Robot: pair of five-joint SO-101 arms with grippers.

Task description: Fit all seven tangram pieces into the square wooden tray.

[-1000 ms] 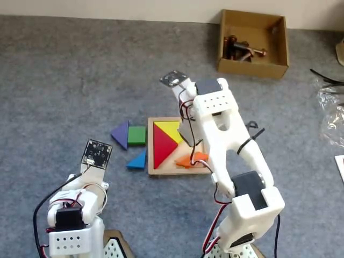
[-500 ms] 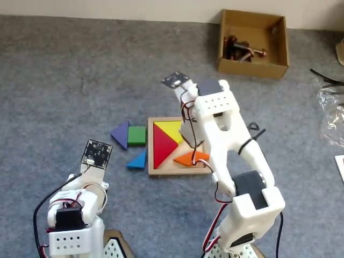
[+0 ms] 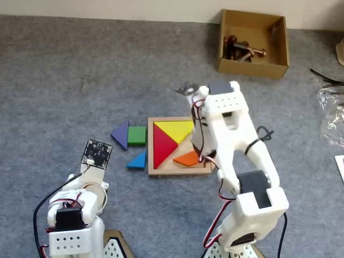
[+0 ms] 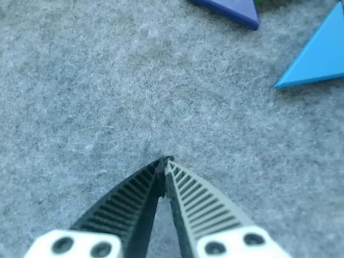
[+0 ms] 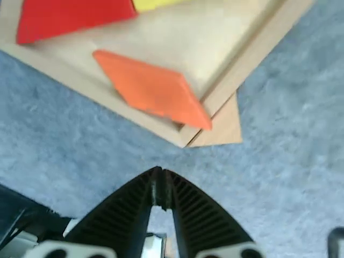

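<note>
The right gripper (image 5: 160, 180) is pinched shut and empty over the carpet, just outside a corner of the tray (image 5: 252, 62). Just ahead of it the orange piece (image 5: 153, 88) lies in the tray, one tip seemingly riding on the rim. The red triangle (image 5: 70, 16) lies farther ahead. The left gripper (image 4: 164, 161), also closed and empty, hangs over carpet, with the blue triangle (image 4: 317, 54) well ahead.

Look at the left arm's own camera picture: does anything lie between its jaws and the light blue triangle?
Nothing visible does. Only bare grey carpet separates the left gripper, jaws shut, from the light blue triangle. The dark blue triangle sits off that line.
</note>
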